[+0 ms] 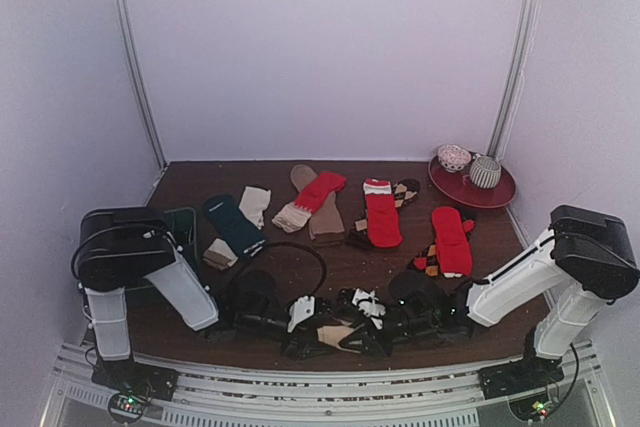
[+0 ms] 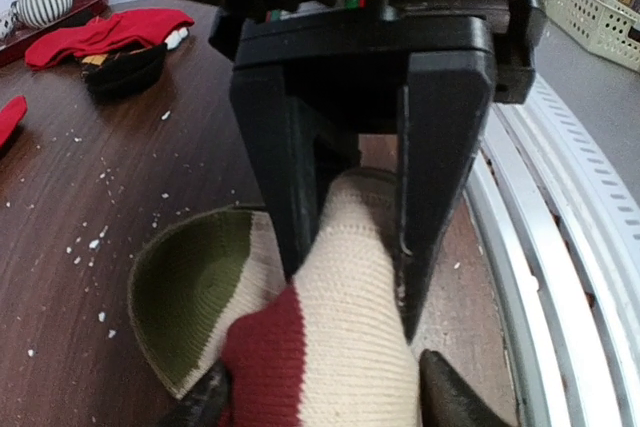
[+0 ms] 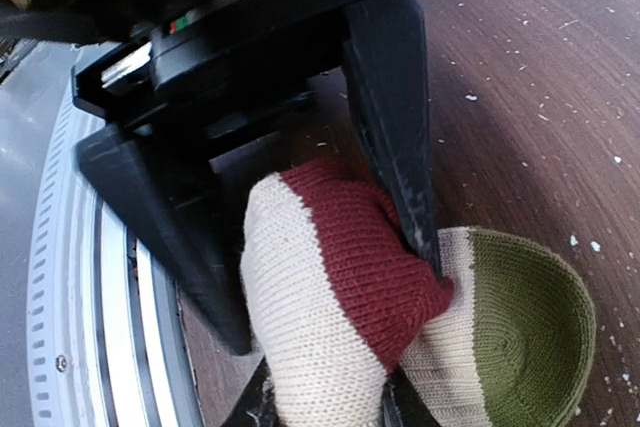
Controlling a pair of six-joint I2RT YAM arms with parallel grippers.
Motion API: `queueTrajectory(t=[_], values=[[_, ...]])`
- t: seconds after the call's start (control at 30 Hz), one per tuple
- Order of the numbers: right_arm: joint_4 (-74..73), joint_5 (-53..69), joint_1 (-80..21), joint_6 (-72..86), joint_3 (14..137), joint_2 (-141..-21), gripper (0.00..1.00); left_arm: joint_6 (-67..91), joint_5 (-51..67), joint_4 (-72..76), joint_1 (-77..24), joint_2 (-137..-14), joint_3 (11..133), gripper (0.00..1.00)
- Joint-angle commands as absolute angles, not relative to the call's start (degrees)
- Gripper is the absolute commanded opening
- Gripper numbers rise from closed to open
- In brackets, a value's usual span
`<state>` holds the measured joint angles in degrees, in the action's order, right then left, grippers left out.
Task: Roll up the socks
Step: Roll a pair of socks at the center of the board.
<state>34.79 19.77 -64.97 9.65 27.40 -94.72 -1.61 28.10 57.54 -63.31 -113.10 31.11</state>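
At the near edge of a dark brown wooden table (image 1: 200, 179), two black robot arms meet tip to tip over a bunched cream sock (image 3: 300, 347) with a dark red band and a rounded olive green end. The sock's long axis runs front to back between the arms, roughly square to the metal rail (image 1: 330, 382) along the table's front. Its green end lies flat on the wood and fans out toward the middle of the table, while the cream and red part humps up between the fingers. The left end effector (image 2: 352, 292) is closed on the cream part, pinching it from both sides. The right end effector (image 3: 332, 302) straddles the bundle at the red band, one finger pressed into the knit and the other close alongside. I cannot tell whether it is truly gripping. Farther back, loose socks lie flat and spread apart, most with their length running away from the arms. Among them are a dark teal sock (image 1: 235, 225), a tan sock (image 1: 326, 222) with a red one across it, and a red sock (image 1: 382, 215) just beside argyle ones. In the far right corner a red plate (image 1: 500, 195) holds a patterned bowl and a striped teapot. White flecks dot the wood. Pale walls close in three sides, with metal posts at the back corners.
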Motion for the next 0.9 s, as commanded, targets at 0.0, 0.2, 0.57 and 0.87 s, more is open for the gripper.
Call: queueTrajectory(t=[0.0,0.2,0.57,0.87], values=[[21.7,21.8,-64.9,10.2,26.4,-99.3,0.15,-1.8,30.8,50.2,-63.6,-114.7,32.4,0.45],[21.2,21.9,-64.5,10.0,26.6,-99.5,0.15,0.3,33.3,50.1,-63.6,-115.8,32.3,0.09],[18.5,16.3,-64.0,10.9,28.0,-93.7,0.34,11.1,36.0,40.1,-63.6,-118.3,34.7,0.00],[20.9,-4.4,-68.5,-1.2,26.4,-80.3,0.53,19.6,39.0,29.6,-63.4,-124.9,36.0,0.00]])
